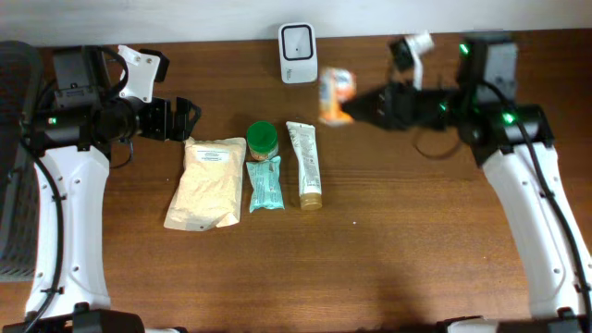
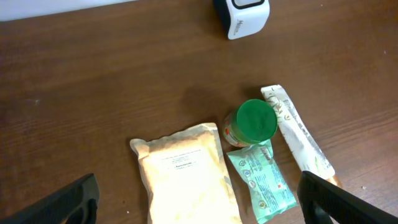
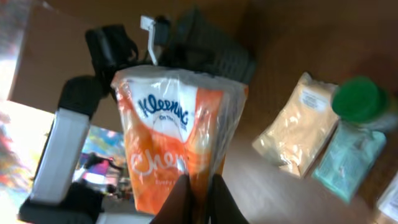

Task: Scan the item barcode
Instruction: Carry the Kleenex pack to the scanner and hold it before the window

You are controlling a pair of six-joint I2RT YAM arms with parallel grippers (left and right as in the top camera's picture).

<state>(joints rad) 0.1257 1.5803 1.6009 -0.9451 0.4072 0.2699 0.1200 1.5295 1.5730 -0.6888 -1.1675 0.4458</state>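
Overhead: a dark wooden table (image 1: pixel 416 259) with a white scanner (image 1: pixel 298 53) at its far edge; the right gripper (image 1: pixel 354 108) is clamped on the orange tissue pack (image 1: pixel 336 92), held up just beside the scanner. Left wrist: the left gripper (image 2: pixel 198 186) is spread wide and empty above brown wood. Right wrist: the pack is pinched between 2 fingers, with blurred room clutter beyond.

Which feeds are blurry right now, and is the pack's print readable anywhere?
Overhead: the tissue pack and right gripper are smeared, the rest sharp. Right wrist: soft throughout, though the Kleenex logo reads. Left wrist: crisp; the green-lidded jar is clear.
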